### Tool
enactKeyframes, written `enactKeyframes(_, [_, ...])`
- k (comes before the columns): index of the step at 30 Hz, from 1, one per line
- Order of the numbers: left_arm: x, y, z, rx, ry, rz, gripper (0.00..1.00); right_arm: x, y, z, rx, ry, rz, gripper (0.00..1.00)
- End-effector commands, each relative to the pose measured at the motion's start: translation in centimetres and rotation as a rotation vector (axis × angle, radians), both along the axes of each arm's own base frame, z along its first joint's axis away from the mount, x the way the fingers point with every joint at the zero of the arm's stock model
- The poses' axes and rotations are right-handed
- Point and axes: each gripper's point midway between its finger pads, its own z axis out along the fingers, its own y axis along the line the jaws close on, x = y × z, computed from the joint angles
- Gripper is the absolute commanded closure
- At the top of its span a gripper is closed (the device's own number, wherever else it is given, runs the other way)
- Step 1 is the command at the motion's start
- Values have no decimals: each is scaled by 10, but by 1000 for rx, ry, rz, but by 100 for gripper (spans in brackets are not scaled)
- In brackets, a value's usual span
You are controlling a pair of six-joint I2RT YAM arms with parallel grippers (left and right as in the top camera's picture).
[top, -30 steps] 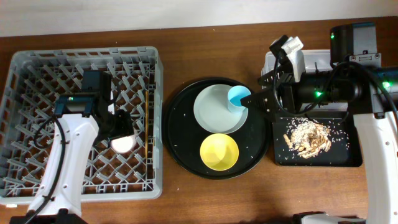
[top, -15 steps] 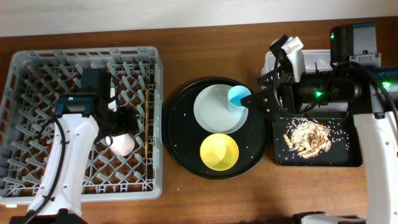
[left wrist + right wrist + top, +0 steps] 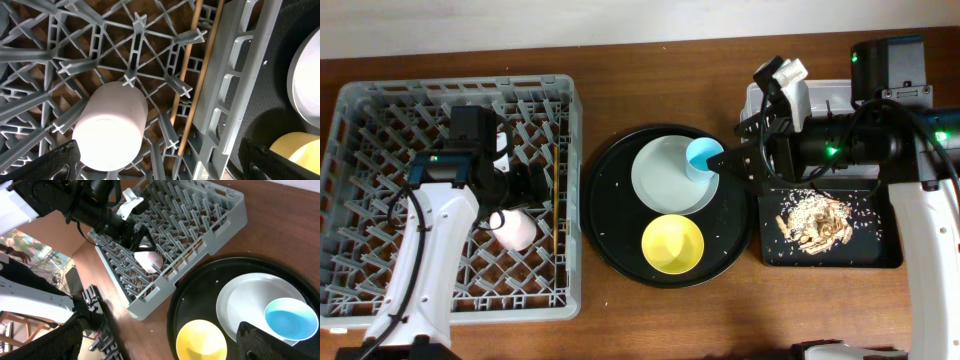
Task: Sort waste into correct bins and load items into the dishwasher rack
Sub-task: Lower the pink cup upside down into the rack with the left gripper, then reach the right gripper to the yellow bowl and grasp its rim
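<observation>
Chopsticks (image 3: 558, 200) lie flat in the dishwasher rack (image 3: 410, 90), just inside its right wall, with their long axis parallel to that wall, pointing toward and away from the robot. Just to their left the pink cup (image 3: 110, 125) sits among the pegs, closed end up and leaning a little. The left gripper (image 3: 159, 155) hangs over the cup with its fingers spread wide, holding nothing. The right gripper (image 3: 160, 330), also wide open and empty, is high above the table, well clear of the round black tray (image 3: 610, 230) and the light-blue cup (image 3: 703, 157). That cup stands mouth-up on the plate (image 3: 660, 180), and the yellow bowl (image 3: 672, 243) sits mouth-up just beside it. Food scraps (image 3: 813, 218) fill the black rectangular tray (image 3: 870, 245). The clear tub (image 3: 825, 100) behind it is mostly hidden by the arm. Everything rests on a brown wood-grain table (image 3: 650, 70) with a pale wall (image 3: 620, 20) along its far edge.
</observation>
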Motion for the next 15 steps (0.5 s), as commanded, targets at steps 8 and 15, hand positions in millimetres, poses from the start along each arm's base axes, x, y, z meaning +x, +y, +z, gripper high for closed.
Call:
enactKeyframes(8, [4,0,5,-7,-17,0,1,-29,12,4,112,163,53,1])
enactKeyframes(15, [4,0,5,-7,-17,0,1,-63,63,-51,-62,289,194,83])
